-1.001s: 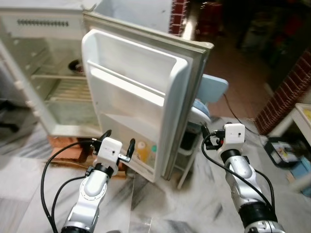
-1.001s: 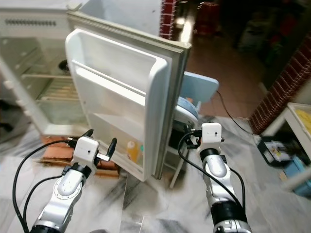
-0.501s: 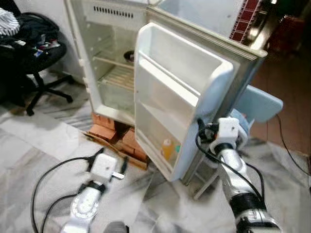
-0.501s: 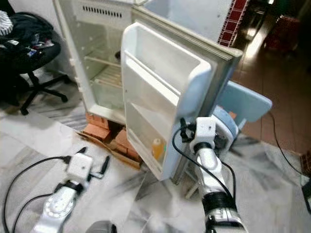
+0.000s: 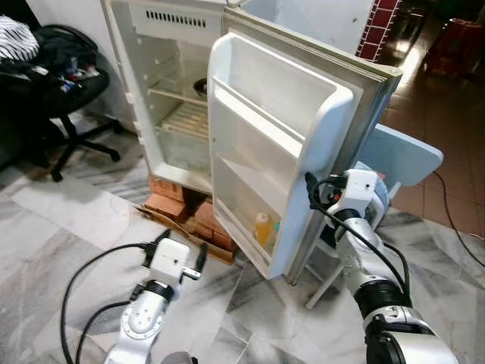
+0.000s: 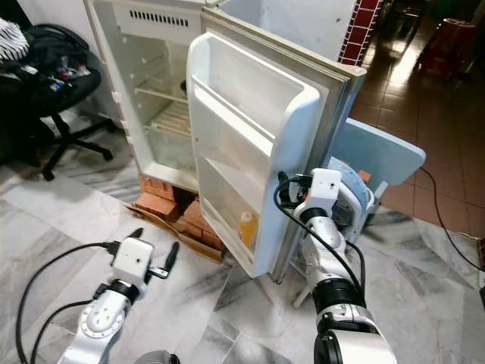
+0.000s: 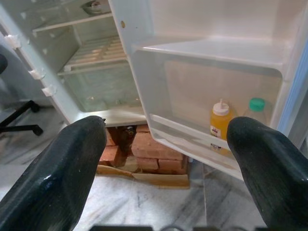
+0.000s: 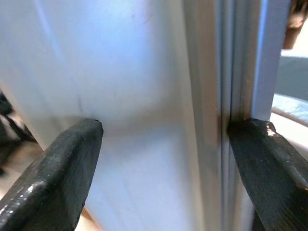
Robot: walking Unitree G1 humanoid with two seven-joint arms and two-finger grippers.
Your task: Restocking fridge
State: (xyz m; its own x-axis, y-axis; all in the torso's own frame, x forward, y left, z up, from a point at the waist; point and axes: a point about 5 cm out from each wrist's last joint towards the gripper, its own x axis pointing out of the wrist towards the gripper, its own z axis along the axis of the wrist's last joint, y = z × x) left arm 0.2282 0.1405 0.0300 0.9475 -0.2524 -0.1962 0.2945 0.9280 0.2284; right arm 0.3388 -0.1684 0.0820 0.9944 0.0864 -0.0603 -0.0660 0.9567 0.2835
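Observation:
The white fridge stands open, and its door (image 5: 280,129) swings out toward me. On the door's lowest shelf stand an orange bottle (image 7: 220,120) and a green-capped bottle (image 7: 256,111). My right gripper (image 5: 312,199) is at the door's outer edge, open, and the edge (image 8: 207,96) lies between its fingers. Low over the marble floor in front of the door hangs my left gripper (image 5: 184,240), open and empty, pointing at the door shelves. A dark bowl (image 5: 201,86) sits on an inner fridge shelf.
The fridge rests on red bricks (image 5: 178,205). A light blue chair (image 5: 405,155) stands right behind the open door, close to my right arm. A black office chair (image 5: 53,83) loaded with things is at the far left. A black cable trails along my left arm.
The camera has swung and the whole view has shifted. My right gripper moved to the door's edge. My left gripper sank toward the floor, then rose slightly.

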